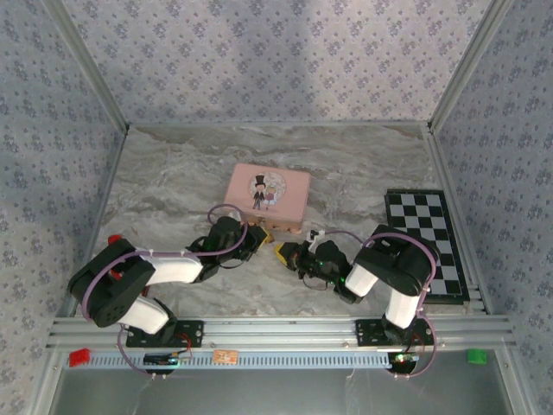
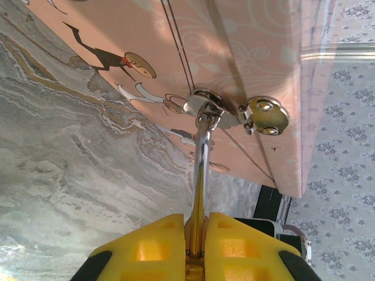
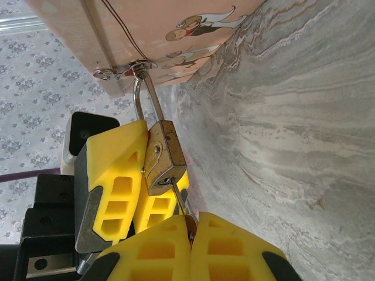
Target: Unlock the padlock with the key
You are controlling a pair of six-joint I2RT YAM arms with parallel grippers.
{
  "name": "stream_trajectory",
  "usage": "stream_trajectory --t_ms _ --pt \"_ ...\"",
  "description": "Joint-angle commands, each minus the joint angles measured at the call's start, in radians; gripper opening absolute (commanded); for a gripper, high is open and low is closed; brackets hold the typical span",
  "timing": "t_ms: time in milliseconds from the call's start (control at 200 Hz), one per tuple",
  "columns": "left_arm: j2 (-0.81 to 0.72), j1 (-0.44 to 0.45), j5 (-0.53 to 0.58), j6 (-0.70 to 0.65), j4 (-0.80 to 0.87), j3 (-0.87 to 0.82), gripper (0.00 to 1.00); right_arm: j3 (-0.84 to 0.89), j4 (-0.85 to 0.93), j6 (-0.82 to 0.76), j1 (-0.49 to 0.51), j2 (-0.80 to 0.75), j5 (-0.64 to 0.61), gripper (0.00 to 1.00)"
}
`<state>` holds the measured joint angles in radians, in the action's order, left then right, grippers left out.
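Note:
The brass padlock (image 3: 164,155) hangs by its silvery shackle (image 2: 201,170) from the hasp (image 3: 126,71) on the front of the pink tin (image 1: 268,194). My left gripper (image 2: 199,246) is shut on the padlock's body, its yellow fingers (image 3: 114,170) on either side. My right gripper (image 3: 190,237) is shut on the key (image 3: 180,202), whose thin blade sits in the keyhole on the padlock's underside. In the top view the two grippers meet just in front of the tin, left gripper (image 1: 259,235) and right gripper (image 1: 289,252).
A black-and-white chessboard (image 1: 428,238) lies at the right side of the marble table (image 1: 173,181). Wallpapered walls close in the back and both sides. A red block (image 1: 79,355) and a green block (image 1: 476,354) sit on the front rail.

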<state>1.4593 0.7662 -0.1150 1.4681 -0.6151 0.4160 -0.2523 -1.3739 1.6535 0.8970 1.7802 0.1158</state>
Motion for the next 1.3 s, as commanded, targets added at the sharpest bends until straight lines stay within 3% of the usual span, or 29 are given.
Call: stream_trajectory --t_ms 0,1299 --pt "0.003 0.019 -0.049 0.011 -0.016 -0.005 0.0 -0.01 -0.02 0.002 -0.007 -0.017 -0.01 0.0" --pt "-0.021 0.037 -0.043 0.011 -0.049 -0.036 0.0 -0.029 -0.02 -0.005 -0.028 -0.021 -0.002 0.0"
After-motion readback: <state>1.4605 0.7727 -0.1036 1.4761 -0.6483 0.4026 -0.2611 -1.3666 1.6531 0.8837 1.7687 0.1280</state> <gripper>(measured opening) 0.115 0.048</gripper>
